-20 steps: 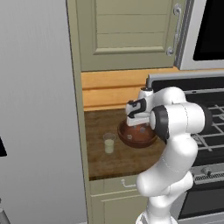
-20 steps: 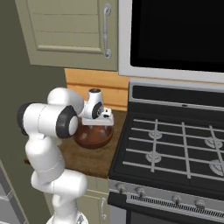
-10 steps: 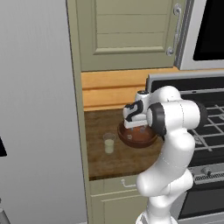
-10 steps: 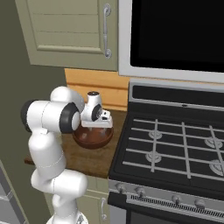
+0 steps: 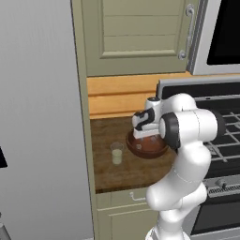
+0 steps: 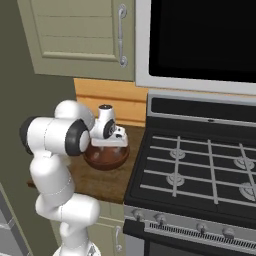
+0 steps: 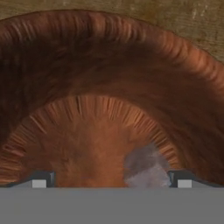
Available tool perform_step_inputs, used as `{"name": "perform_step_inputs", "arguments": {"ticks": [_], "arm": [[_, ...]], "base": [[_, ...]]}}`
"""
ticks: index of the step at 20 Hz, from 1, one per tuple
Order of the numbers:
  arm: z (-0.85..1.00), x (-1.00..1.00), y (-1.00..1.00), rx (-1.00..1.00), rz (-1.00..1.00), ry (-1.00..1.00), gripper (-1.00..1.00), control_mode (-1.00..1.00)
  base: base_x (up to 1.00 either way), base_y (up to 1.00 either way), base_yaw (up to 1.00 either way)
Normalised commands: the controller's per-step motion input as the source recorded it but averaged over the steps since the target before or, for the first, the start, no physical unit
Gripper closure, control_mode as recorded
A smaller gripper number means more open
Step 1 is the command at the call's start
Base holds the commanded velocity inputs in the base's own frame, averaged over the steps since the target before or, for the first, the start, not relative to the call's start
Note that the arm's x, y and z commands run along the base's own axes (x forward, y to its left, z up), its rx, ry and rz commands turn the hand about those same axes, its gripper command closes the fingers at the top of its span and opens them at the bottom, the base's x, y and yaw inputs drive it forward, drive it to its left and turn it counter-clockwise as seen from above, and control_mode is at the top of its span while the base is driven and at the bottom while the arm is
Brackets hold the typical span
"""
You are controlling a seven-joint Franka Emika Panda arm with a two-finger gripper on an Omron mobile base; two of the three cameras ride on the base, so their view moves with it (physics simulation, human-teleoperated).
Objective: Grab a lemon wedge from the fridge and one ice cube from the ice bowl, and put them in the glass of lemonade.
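My gripper (image 5: 140,136) reaches down into the reddish-brown ice bowl (image 5: 149,148) on the wooden counter, and it is open. In the hand view the bowl's ribbed inside (image 7: 109,78) surrounds the gripper (image 7: 111,180). A pale grey ice cube (image 7: 144,168) lies on the bowl floor between the fingertips, close to the right one (image 7: 183,179). Nothing is held. The glass of lemonade (image 5: 117,153) stands just left of the bowl. The grey fridge (image 5: 37,122) rises at the left with its doors shut. The lemon wedge is out of view. From the right, the gripper (image 6: 113,145) is over the bowl (image 6: 105,157).
A black stove (image 6: 200,170) with grates adjoins the counter on the right, with a microwave (image 6: 200,40) above it. Beige wall cabinets (image 5: 136,37) hang over the counter. The counter's front edge (image 5: 126,185) lies near the glass.
The hand has sunk slightly lower into the bowl and the arm's elbow has shifted a little. The jaws stay open. The glass and bowl have not moved.
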Motion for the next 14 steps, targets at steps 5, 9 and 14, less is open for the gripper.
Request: {"name": "perform_step_inputs", "arguments": {"ticks": [5, 9, 14], "arm": [[0.01, -0.16, 0.40, 0.00, 0.01, -0.09, -1.00, -1.00], [0.08, -0.03, 0.32, 0.00, 0.00, -0.11, -1.00, -1.00], [0.00, 0.00, -0.31, 0.02, -0.03, -0.01, -1.00, -1.00]], "base": [[0.00, 0.00, 0.00], [0.00, 0.00, 0.00], [0.00, 0.00, 0.00]]}}
